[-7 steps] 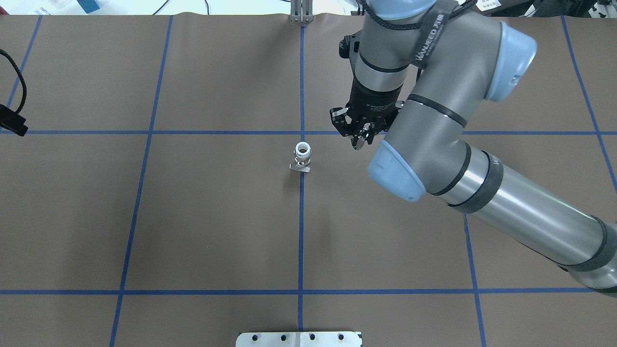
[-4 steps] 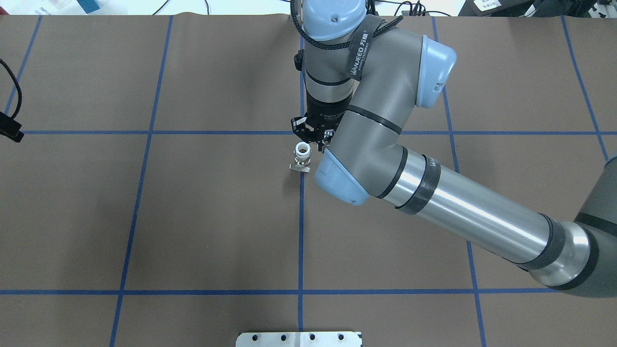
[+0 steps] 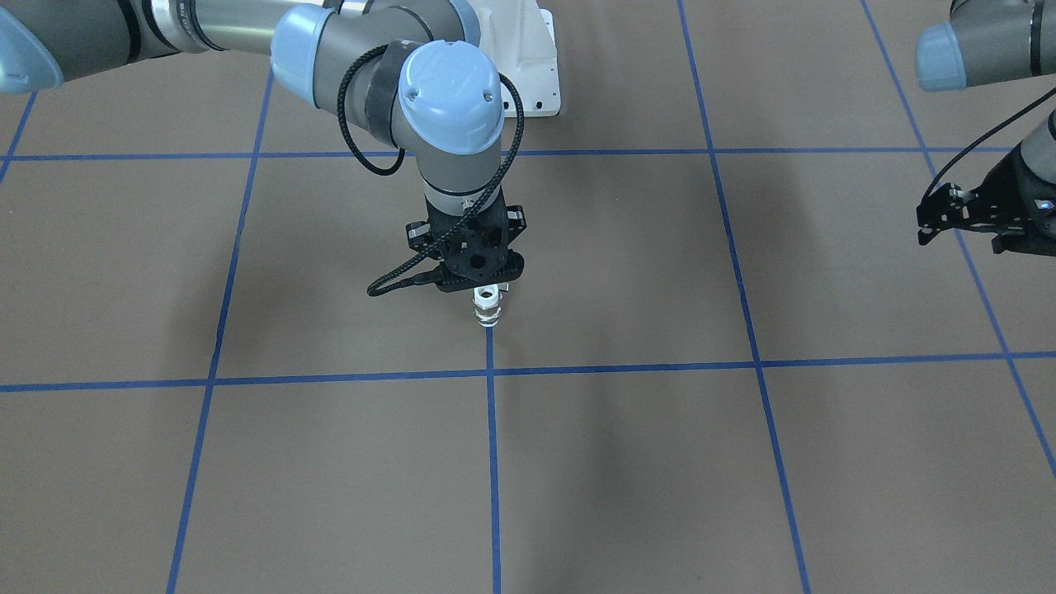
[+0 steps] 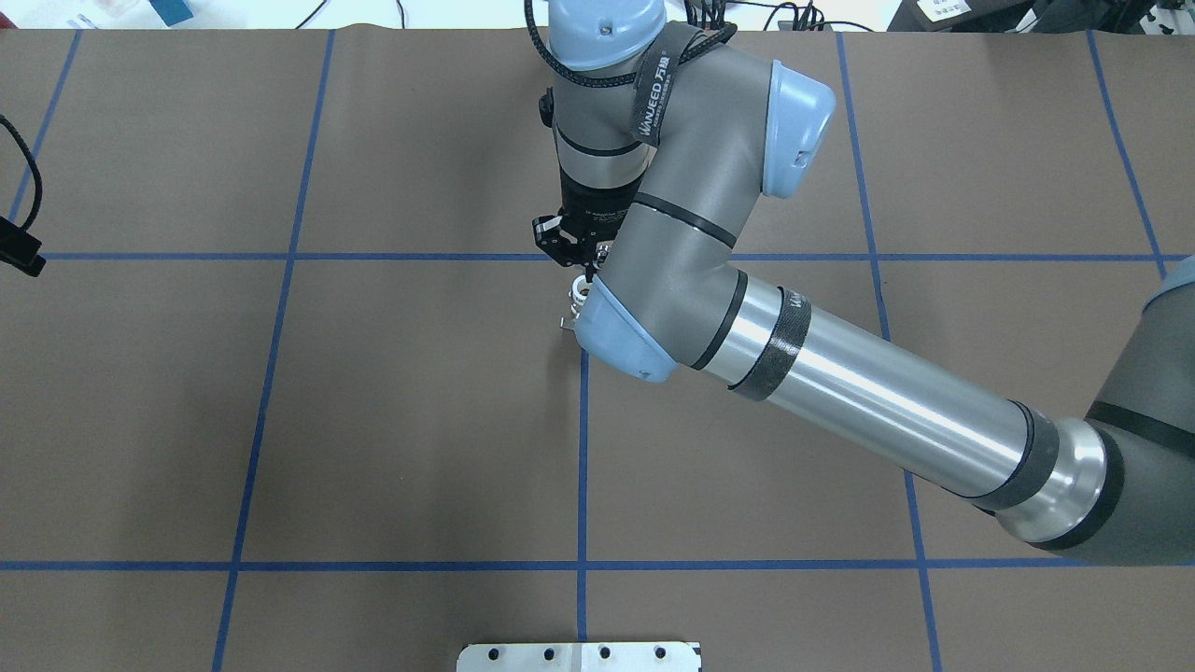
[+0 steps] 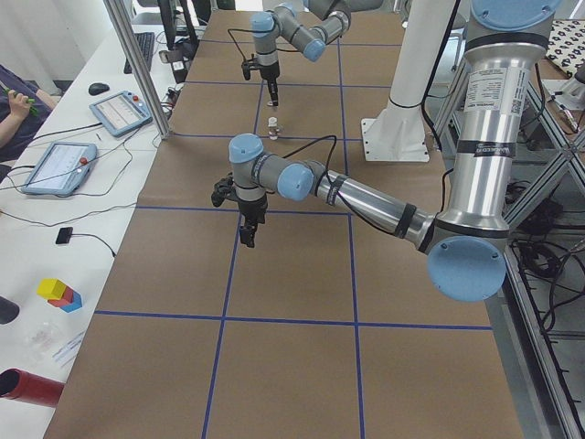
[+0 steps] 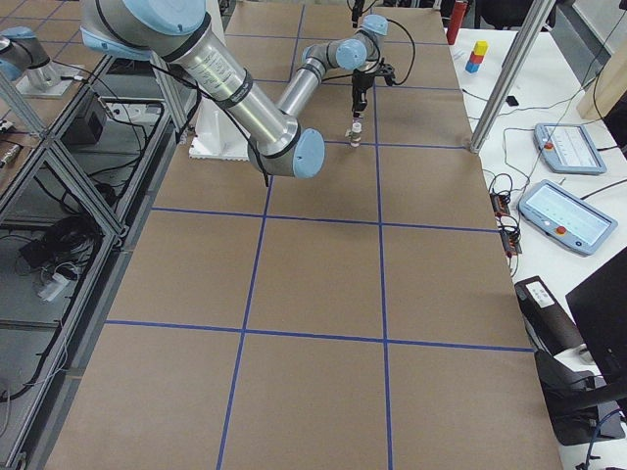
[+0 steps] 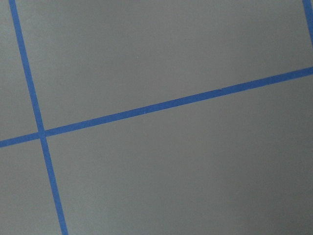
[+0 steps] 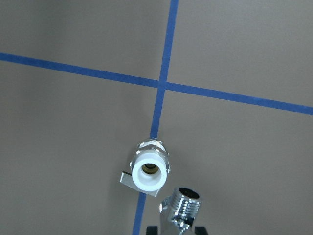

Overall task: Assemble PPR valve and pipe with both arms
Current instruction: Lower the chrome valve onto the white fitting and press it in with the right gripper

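Observation:
The white PPR valve [image 8: 149, 169] stands upright on a blue tape line, open end up, with its small lever at the base. It also shows in the front view [image 3: 487, 312] and partly in the overhead view [image 4: 578, 297]. My right gripper [image 3: 485, 286] points straight down just above it. It is shut on the chrome pipe [image 8: 182, 211], which hangs close beside the valve's open top, not lined up with it. My left gripper [image 3: 961, 224] hovers far off over bare table. It is open.
The brown table cover [image 4: 401, 420] carries a grid of blue tape lines. The white bolted pedestal [image 3: 528, 49] stands behind the right arm. My right forearm [image 4: 868, 401] spans the table's right half. Tablets and coloured blocks [image 5: 59, 293] lie on a side bench.
My right arm has swung left with the pipe, from well right of the valve to directly over it. The valve has not moved. The left arm stays put.

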Action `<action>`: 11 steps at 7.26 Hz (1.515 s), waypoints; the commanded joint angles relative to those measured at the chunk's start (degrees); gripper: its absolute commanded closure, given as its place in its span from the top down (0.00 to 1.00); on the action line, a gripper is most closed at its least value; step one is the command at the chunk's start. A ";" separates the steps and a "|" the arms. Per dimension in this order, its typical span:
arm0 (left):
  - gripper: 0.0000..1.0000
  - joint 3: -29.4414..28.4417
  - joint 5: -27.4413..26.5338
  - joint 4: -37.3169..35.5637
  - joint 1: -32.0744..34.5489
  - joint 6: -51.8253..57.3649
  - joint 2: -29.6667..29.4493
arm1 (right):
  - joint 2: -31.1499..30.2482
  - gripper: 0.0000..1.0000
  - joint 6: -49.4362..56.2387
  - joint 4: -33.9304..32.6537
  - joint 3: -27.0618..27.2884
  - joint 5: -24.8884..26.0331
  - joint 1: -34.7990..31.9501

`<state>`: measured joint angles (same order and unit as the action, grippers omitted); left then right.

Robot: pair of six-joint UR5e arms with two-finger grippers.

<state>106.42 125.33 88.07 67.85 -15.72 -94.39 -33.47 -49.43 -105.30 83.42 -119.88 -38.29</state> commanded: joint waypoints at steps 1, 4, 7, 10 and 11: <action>0.99 0.01 0.00 0.00 0.00 -0.01 0.00 | 0.07 0.00 -0.06 2.20 -1.41 0.09 0.06; 0.99 -0.60 0.00 0.00 -0.09 -0.01 0.00 | 1.20 0.00 -0.58 3.96 -3.86 0.09 0.06; 0.99 -0.78 0.09 0.00 -0.18 0.08 -0.09 | 2.35 0.00 -0.58 3.96 -5.90 0.09 0.49; 0.99 -0.78 0.00 0.00 -0.18 -0.01 -0.18 | 2.18 0.00 -0.58 3.96 -5.90 0.18 0.85; 0.99 -0.78 0.00 0.00 -0.18 -0.01 -0.18 | 2.09 0.00 -0.58 3.96 -5.90 0.18 0.85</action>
<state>105.65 125.34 88.07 67.68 -15.72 -94.55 -31.29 -50.01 -101.34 77.52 -119.72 -37.50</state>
